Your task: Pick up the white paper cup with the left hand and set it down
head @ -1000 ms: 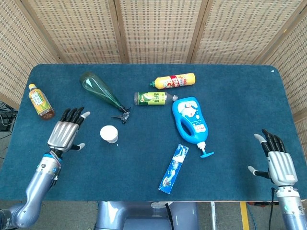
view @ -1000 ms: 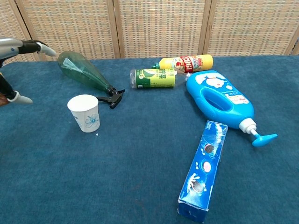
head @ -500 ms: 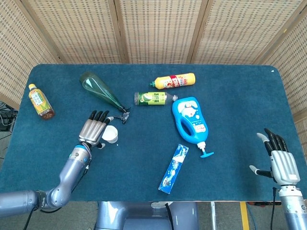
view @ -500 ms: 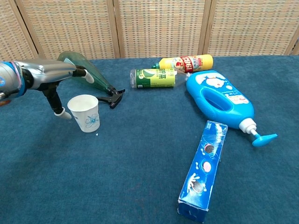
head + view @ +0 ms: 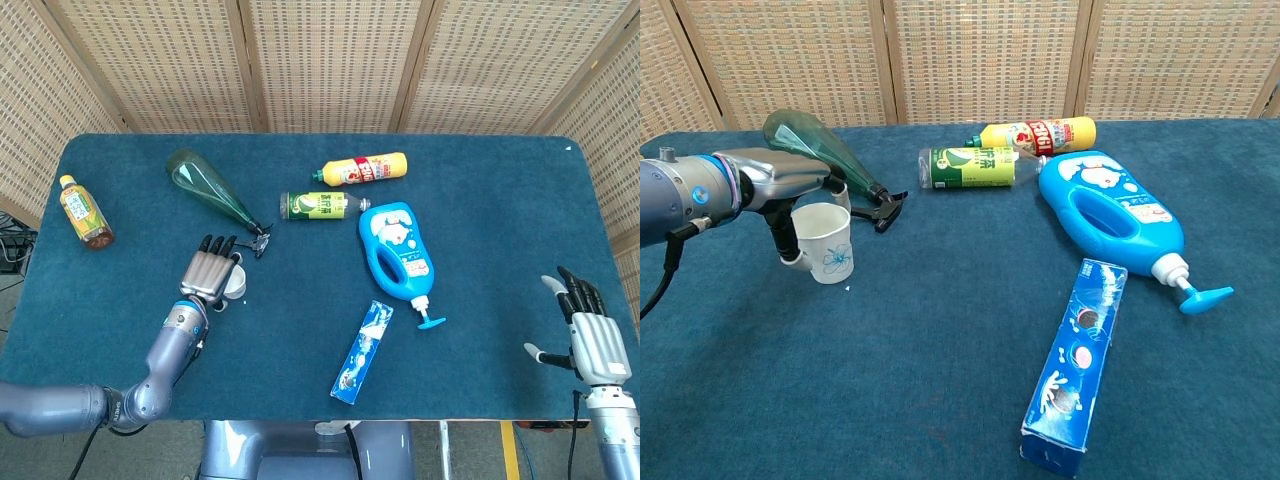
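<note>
White paper cup (image 5: pixel 825 243) (upright) touched by left hand (image 5: pixel 790 185).

Labels on the bottles look too blurred to read.

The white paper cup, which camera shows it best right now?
The chest view: the white paper cup shows its side and flower print, with the left hand against it. The head view shows only its rim beside that hand.

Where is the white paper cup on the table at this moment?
In the chest view the white paper cup stands upright on the left side of the table, under the left hand, just in front of the lying green spray bottle.
</note>
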You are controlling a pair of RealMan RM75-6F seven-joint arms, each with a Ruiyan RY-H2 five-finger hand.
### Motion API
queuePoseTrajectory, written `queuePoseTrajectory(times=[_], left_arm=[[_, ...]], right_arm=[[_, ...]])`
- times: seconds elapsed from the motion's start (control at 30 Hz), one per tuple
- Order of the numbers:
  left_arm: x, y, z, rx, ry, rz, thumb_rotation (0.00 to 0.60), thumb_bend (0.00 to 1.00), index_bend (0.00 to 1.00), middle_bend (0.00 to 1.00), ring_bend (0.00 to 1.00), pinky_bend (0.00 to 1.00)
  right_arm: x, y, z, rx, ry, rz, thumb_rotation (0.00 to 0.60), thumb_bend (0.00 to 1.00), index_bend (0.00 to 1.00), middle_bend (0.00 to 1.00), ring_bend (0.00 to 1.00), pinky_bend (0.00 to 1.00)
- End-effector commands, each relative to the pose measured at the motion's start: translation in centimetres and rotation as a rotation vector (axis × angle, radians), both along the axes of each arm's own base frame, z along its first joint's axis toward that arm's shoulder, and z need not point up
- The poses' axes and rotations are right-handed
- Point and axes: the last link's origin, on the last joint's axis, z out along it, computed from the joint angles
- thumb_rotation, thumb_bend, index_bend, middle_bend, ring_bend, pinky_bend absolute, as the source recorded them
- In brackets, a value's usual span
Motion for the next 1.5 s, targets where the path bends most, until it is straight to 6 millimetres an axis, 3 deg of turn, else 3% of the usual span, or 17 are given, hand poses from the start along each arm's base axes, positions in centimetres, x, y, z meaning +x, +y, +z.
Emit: queuePoseTrajectory(times=[0.03, 0.3, 0.5, 0.73, 0.93, 1.2, 1.3, 1.5], left_arm=[[0.1, -0.1, -0.1, -0.001, -0.004, -0.005, 0.600, 0.29, 0.31, 0.00, 0.00, 0.00], [0.1, -0.3, 0.5, 0.019, -0.044, -0.011, 0.600, 0.31, 0.36, 0.00, 0.00, 0.00], [-0.1, -1.1, 1.0, 0.051, -0.193, -0.002, 0.600, 0.30, 0.36, 0.00, 0.00, 0.00], [-2.9, -2.7, -0.1, 0.097, -0.459, 0.050, 0.600, 0.30, 0.37, 0.00, 0.00, 0.00], [-5.5, -2.9, -1.2, 0.095, -0.554, 0.105, 0.600, 0.30, 0.40, 0.00, 0.00, 0.00], [-7.9, -2.7, -1.2, 0.086, -0.554, 0.133, 0.600, 0.30, 0.40, 0.00, 0.00, 0.00], [-9.8, -2.9, -0.9, 0.070, -0.486, 0.155, 0.600, 0.30, 0.39, 0.00, 0.00, 0.00], [-10.5, -2.9, 0.1, 0.076, -0.441, 0.155, 0.600, 0.28, 0.33, 0.00, 0.00, 0.00]], right_arm=[[0.0, 0.1, 0.0, 0.001, -0.001, 0.000, 0.600, 0.10, 0.00, 0.00, 0.00, 0.00], [0.1, 0.1, 0.0, 0.001, 0.001, 0.005, 0.600, 0.10, 0.00, 0.00, 0.00, 0.00], [0.1, 0.2, -0.1, 0.003, 0.003, 0.004, 0.600, 0.10, 0.00, 0.00, 0.00, 0.00], [0.2, 0.3, -0.3, 0.007, 0.012, 0.008, 0.600, 0.10, 0.00, 0.00, 0.00, 0.00], [0.3, 0.4, -0.5, 0.015, 0.019, 0.009, 0.600, 0.10, 0.00, 0.00, 0.00, 0.00], [0.3, 0.4, -0.9, 0.025, 0.028, 0.011, 0.600, 0.10, 0.00, 0.00, 0.00, 0.00], [0.4, 0.5, -0.8, 0.023, 0.028, 0.014, 0.600, 0.10, 0.00, 0.00, 0.00, 0.00], [0.5, 0.6, -1.0, 0.026, 0.032, 0.018, 0.600, 0.10, 0.00, 0.00, 0.00, 0.00]])
